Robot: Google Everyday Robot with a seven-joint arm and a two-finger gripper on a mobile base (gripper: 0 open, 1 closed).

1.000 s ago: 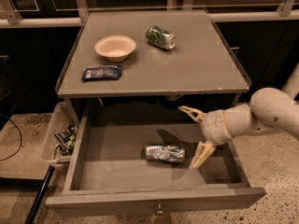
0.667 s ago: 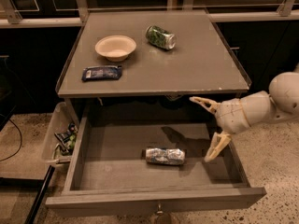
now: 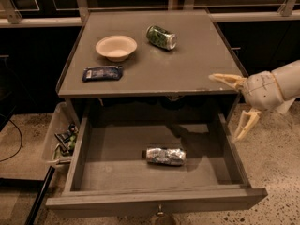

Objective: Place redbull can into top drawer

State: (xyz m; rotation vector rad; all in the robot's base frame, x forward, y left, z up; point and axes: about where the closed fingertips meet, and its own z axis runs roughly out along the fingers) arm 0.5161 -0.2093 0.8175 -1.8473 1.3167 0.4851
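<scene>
The redbull can [image 3: 165,156] lies on its side on the floor of the top drawer [image 3: 154,202], near the middle and a little to the right. The drawer is pulled fully out below the table, its small metal knob at the front centre. My gripper [image 3: 235,108] is open and empty, its pale fingers spread wide. It hangs to the right of the drawer, beside the table's right front corner, above the drawer's right wall and clear of the can.
On the grey tabletop [image 3: 197,69] stand a pale bowl [image 3: 116,47], a green-patterned can [image 3: 161,37] on its side and a flat dark-blue snack packet [image 3: 102,72]. A pale plastic bin [image 3: 60,136] with wrappers sits left of the drawer. Speckled floor lies to the right.
My gripper has pulled back to the right and upward, from over the drawer beside the can to outside the drawer's right wall. The can lies still in the drawer.
</scene>
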